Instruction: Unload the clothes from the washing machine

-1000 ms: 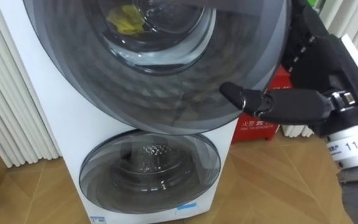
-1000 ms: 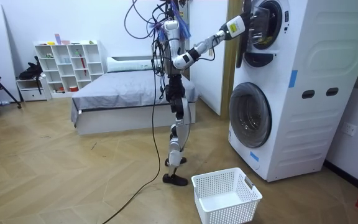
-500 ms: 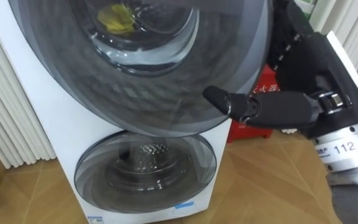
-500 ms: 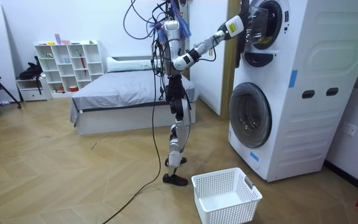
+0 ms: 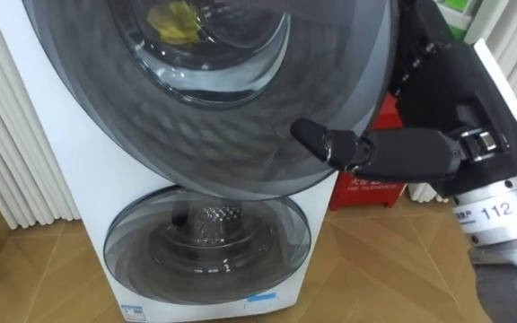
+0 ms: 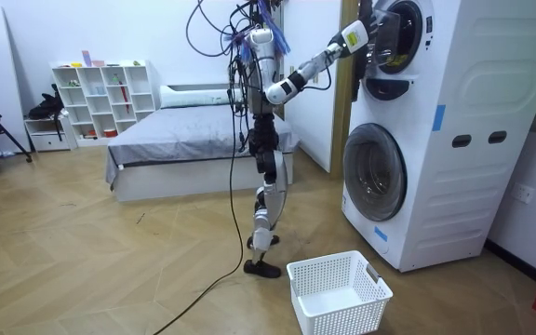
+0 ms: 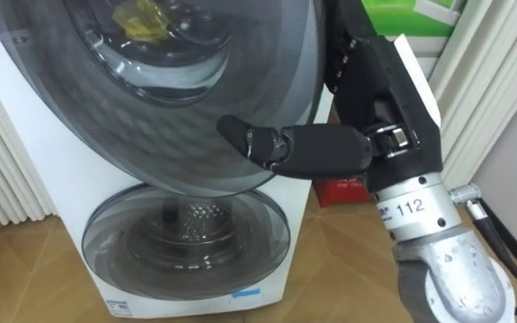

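Seen at upper left, through the glass of the washing machine's (image 6: 435, 130) upper door (image 5: 240, 117): a yellow garment (image 5: 176, 21) lying inside the drum, above the shut lower door (image 5: 206, 247). Further right, holds the right hand (image 5: 438, 108) at that upper door's rim, thumb laid flat across the door's front above a red box (image 5: 375, 190) on the floor; cannot tell whether clamped on the door or not. In the room view, stands facing the machine, right arm raised, near a white basket (image 6: 338, 293) on the wood floor.
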You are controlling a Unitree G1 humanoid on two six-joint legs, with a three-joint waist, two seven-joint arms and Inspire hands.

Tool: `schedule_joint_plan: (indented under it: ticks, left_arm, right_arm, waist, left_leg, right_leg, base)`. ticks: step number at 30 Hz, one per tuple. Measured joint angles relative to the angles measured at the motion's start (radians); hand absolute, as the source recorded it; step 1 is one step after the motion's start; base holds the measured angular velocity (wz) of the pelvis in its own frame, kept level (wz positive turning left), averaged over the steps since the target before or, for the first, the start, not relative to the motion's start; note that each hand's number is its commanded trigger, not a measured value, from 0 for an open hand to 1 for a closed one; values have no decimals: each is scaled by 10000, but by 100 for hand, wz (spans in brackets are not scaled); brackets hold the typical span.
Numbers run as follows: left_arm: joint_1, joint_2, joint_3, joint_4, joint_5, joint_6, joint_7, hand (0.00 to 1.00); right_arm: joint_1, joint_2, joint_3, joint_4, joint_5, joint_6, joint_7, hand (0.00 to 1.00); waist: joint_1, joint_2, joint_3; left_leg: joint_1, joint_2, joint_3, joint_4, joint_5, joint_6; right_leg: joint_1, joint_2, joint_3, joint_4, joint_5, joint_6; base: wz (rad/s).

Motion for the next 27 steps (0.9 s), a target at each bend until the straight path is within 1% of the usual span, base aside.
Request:
schedule_joint_plan:
  ticks: [3,7,8,13,16,21,25,27]
  left_arm:
    - [1,0,-9,-1,9,-4,6,0]
    - [-87,1,-17,-11,8,-16,11,0]
    - [-132,1,-20,-15,8,-24,15,0]
    - [-293,0,-35,-25,7,-58,29,0]
    - [-300,0,-45,-36,4,-60,54,0]
    - [-476,1,-100,-36,5,-68,58,0]
    - [-591,-1,-102,-22,15,-96,58,0]
    - [-612,-2,-97,4,18,-99,58,0]
  right_arm:
    - [0,-1,52,0,61,-37,1,0]
    - [1,1,130,0,63,-216,54,0]
    - [1,4,131,0,62,-255,92,0]
    - [-3,6,190,0,71,-492,218,0]
    - [-3,6,310,0,91,-654,223,0]
    - [-11,8,347,0,208,-762,252,0]
    - [-11,18,385,0,570,-775,258,0]
    - [-28,176,423,0,616,-832,286,0]
  waist:
    - [-2,12,4]
    - [-40,73,34]
    - [-40,102,21]
    - [-32,234,17]
    - [-32,263,11]
    - [-38,312,17]
    - [-16,312,19]
    - [48,307,21]
  left_leg:
    - [7,4,-1,15,3,-4]
    - [-51,-1,0,62,2,-4]
    - [-98,-4,0,88,2,-4]
    - [-153,1,0,120,3,-4]
    - [-153,8,0,118,3,-4]
    - [-136,13,-9,56,4,-5]
    - [-137,7,-172,7,16,-24]
    - [-134,7,-197,-45,50,-74]
  right_leg:
    - [0,6,52,9,-20,-35]
    - [-10,5,72,-28,-19,-37]
    - [-5,12,61,-105,-1,-68]
    - [-11,22,14,-141,2,-75]
    - [-6,30,14,-151,1,-76]
    - [28,32,-135,-158,-4,-69]
    - [72,43,-264,-159,-6,-65]
    - [74,45,-338,-156,-7,-65]
  base:
    - [-1]
    - [-1]
    - [4]
    - [3]
    - [0]
    - [4]
    - [8]
    - [12]
